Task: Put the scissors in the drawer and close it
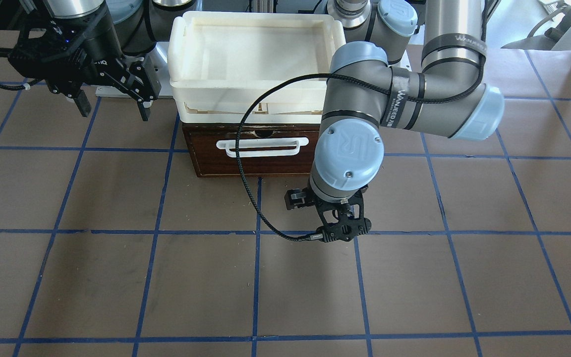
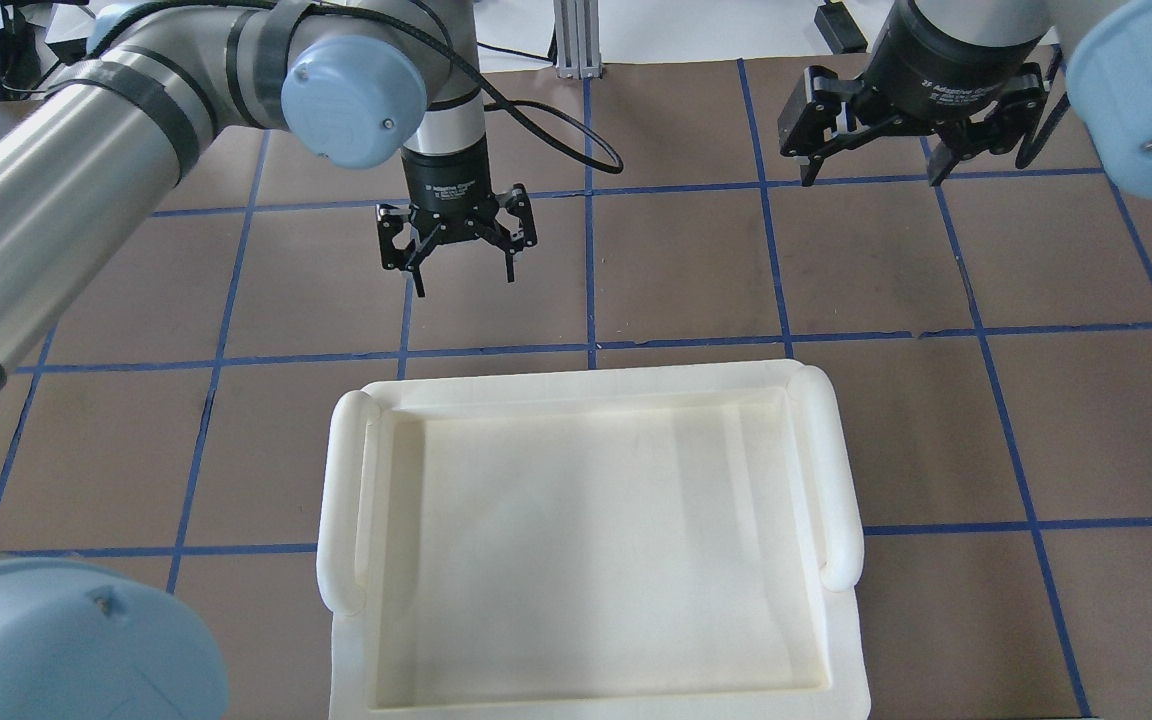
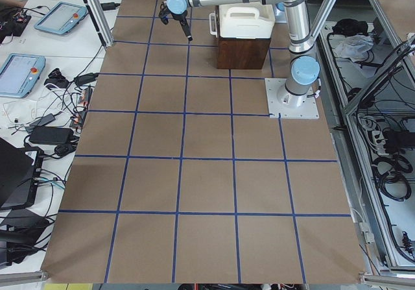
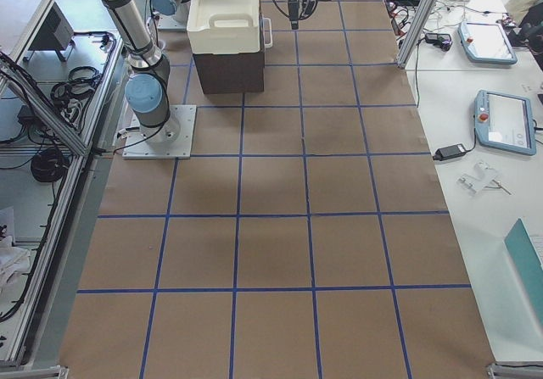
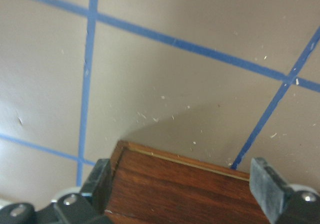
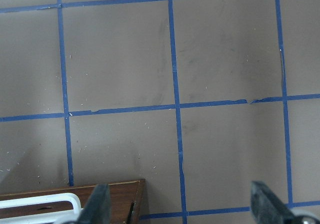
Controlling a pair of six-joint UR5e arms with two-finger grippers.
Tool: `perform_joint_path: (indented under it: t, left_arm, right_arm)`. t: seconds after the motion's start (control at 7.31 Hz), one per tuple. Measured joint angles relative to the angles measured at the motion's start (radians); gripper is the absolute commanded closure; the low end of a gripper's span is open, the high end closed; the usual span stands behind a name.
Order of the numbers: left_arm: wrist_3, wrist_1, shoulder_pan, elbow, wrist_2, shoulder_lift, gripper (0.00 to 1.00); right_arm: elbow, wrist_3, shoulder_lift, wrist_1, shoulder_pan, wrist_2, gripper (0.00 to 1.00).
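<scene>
Table [image 1: 117, 287]: brown top with a blue tape grid, and we see both arms over it.

Left arm [image 1: 414, 99] reaches across in front of the box. Right arm [image 1: 72, 15] hangs off to the box's other end.

Stack of cream trays [image 2: 586, 385] sits on the brown box, behind the left gripper [image 2: 463, 278] and lower than it in the overhead view.

Drawer [image 1: 206, 158] is under the trays. Its dark front looks pushed in, and its white handle [image 1: 263, 147] faces the operators' side.

Left gripper is just in front of the drawer front, by its corner on the robot's left side, pointing down. Its jaws are spread wide with nothing between them. In the left wrist view the top edge of the wood lies between the two fingers [image 5: 267, 186].

Right gripper [image 2: 871, 178] is raised, well apart from the left one, past the drawer's other end. Its jaws are also spread and empty. In its wrist view we get the drawer corner and the handle end beside one finger [image 6: 99, 204].

Scissors: we cannot tell where they are.
</scene>
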Motion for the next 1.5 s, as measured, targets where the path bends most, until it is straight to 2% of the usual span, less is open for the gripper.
perform_joint_path:
  t: [0.55,0.96,1.5]
  left_arm:
    - [0.336,0.107,0.149,0.036,0.038,0.146,0.0]
    - [0.422,0.108,0.217,-0.01,0.038,0.248,0.0]
    - [0.45,0.116,0.23,-0.111,0.017,0.332,0.0]
  right_arm:
    - [0.001,0.0,0.0,0.0,0.0,0.0,0.0]
    - [0.001,0.0,-0.001,0.001,0.0,0.0,0.0]
    - [0.002,0.0,-0.001,0.001,0.0,0.001,0.0]
